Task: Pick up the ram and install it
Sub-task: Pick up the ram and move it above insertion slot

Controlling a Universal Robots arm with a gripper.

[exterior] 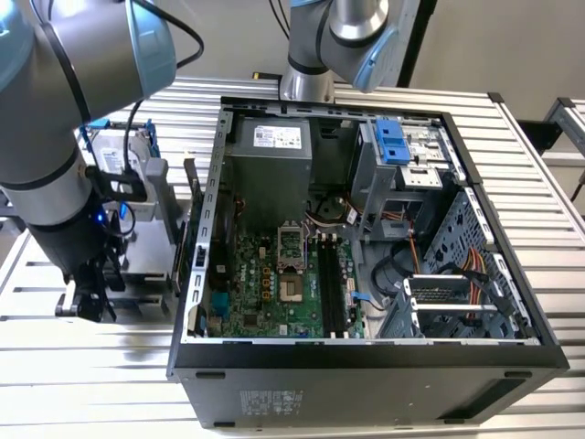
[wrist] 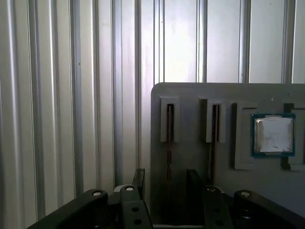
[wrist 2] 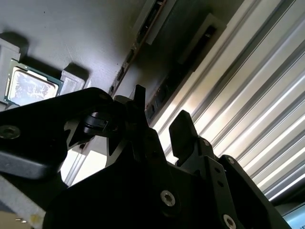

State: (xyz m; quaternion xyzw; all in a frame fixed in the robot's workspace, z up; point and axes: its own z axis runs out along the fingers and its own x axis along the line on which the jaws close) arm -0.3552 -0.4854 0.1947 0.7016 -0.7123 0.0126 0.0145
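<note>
In the first wrist view, the ram (wrist: 168, 143) is a thin dark stick standing edge-on in a slot of a grey holder block (wrist: 190, 98). My gripper (wrist: 166, 180) is open, with one finger on each side of that stick and not touching it. A second ram stick (wrist: 214, 138) stands in the neighbouring slot. In the second wrist view the black fingers (wrist 2: 183, 128) are apart over the holder, with the stick's edge (wrist 2: 143, 36) running away from them. In the exterior view my gripper (exterior: 84, 302) hangs low at the left of the open computer case (exterior: 366, 366).
A square silver processor chip (wrist: 272, 135) lies in a recess of the holder beside the ram slots. The motherboard's empty memory slots (exterior: 334, 288) lie inside the case. A second robot arm (exterior: 338, 37) stands behind the case. The ribbed metal table (exterior: 91, 375) surrounds everything.
</note>
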